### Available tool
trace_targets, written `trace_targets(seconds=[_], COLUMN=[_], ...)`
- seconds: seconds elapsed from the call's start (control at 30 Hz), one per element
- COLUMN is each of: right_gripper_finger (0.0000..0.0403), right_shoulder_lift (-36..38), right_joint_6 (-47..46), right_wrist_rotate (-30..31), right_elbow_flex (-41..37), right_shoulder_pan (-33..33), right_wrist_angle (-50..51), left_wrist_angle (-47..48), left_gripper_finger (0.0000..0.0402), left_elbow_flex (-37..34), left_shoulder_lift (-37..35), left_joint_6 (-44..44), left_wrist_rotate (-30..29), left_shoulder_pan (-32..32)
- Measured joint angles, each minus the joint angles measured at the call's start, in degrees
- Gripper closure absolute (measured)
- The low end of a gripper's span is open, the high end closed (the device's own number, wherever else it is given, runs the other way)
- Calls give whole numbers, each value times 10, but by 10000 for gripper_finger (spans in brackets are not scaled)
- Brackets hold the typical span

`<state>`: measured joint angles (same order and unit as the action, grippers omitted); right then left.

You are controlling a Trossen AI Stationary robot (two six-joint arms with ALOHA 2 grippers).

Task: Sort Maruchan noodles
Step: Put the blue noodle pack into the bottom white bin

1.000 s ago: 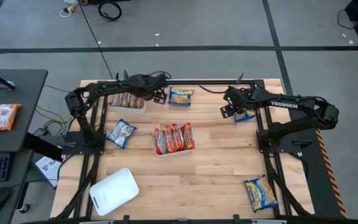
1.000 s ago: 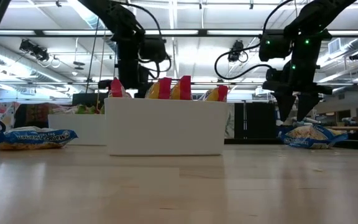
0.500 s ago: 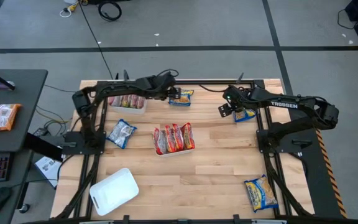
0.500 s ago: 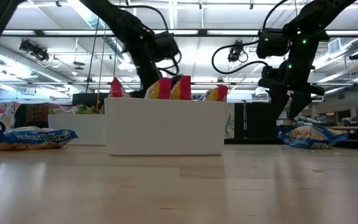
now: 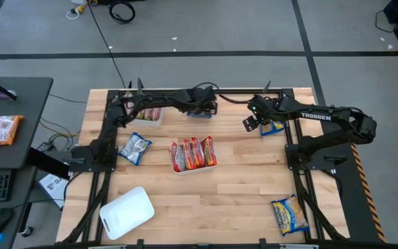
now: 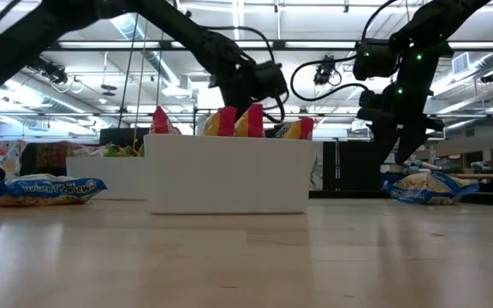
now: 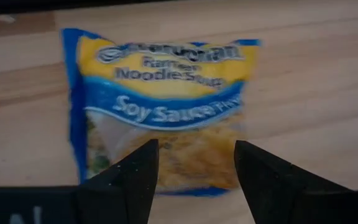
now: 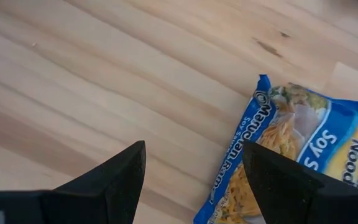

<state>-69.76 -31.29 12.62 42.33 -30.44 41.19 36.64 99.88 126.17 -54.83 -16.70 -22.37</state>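
Left claw [image 5: 209,108] hovers at 12 o'clock on the wooden worktop [image 5: 240,180], fingers apart straddling a blue-and-yellow crinkly plastic soy sauce ramen packet [image 7: 160,106] lying flat, not gripping it. Right claw [image 5: 252,122] at 1 o'clock, fingers wide, holding nothing, just beside another blue-and-yellow ramen packet [image 8: 303,155]. Red-orange ramen packets [image 5: 193,151] stand upright in white rectangular plastic tray [image 6: 229,175] at centre. Another blue-and-yellow packet [image 5: 289,214] at 4 o'clock.
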Motion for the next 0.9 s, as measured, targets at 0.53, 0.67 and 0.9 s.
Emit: trace_targets(seconds=[0.53,0.67,0.9], right_gripper_finger=[133,133,133], right_shoulder_lift=[0,0,0], right_joint_6=[19,20,20], right_wrist_rotate=[-10,-9,-12], right_elbow_flex=[0,0,0], right_shoulder_pan=[19,19,19], right_wrist_angle=[11,11,11], left_wrist_angle=[124,245,388], left_gripper_finger=[295,374,368], left_elbow_flex=[8,9,8], left_shoulder_lift=[19,19,-6], left_joint_6=[115,163,165], left_wrist_rotate=[56,62,-15], left_shoulder_pan=[48,62,60])
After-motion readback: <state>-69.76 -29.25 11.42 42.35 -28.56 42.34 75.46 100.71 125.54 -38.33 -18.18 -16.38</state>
